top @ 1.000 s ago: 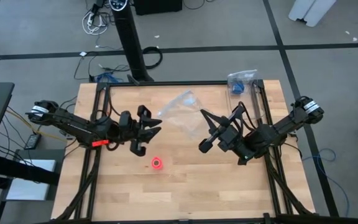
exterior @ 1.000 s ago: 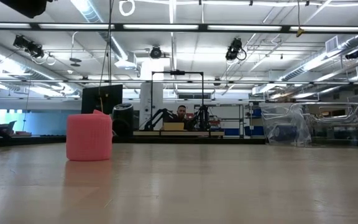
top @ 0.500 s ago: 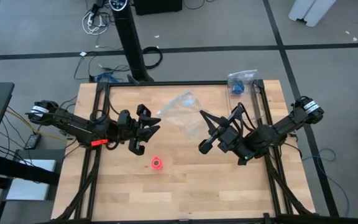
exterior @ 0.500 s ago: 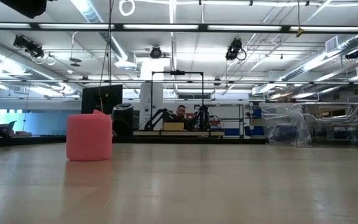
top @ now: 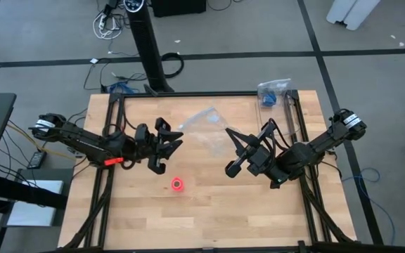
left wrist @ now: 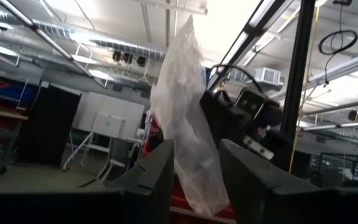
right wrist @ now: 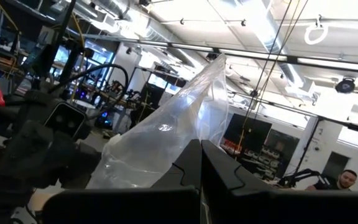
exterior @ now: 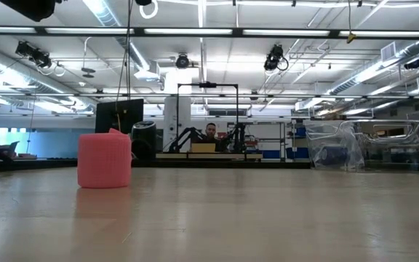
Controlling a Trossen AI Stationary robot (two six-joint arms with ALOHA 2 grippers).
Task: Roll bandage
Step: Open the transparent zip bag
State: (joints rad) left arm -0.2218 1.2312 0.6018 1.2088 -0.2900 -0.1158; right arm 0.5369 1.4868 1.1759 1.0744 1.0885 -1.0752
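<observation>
The bandage [top: 178,184] is a small pink-red roll standing on one flat end on the wooden table, clear of both arms; the low view shows it at the left [exterior: 104,160]. My right gripper [top: 230,147] is raised above the table's middle and shut on a clear plastic bag [top: 204,126]. My left gripper [top: 173,145] is raised opposite it, open and pointing at the bag. In the left wrist view the bag [left wrist: 188,130] shows in the gap between my left fingers [left wrist: 196,144]; I cannot tell whether they touch it. My right gripper pinches the clear bag by one end [right wrist: 185,152] between its two shut fingers [right wrist: 222,171]. The fingers slant upward, and the bag [right wrist: 166,124] stands up and away from them toward my left gripper. How many layers are caught does not show.
A clear plastic container [top: 273,91] with something blue inside stands at the table's far right corner, seen also in the low view [exterior: 355,145]. Black frame rails [top: 107,133] run along the table's left, right and far sides. Bare wood lies around the roll.
</observation>
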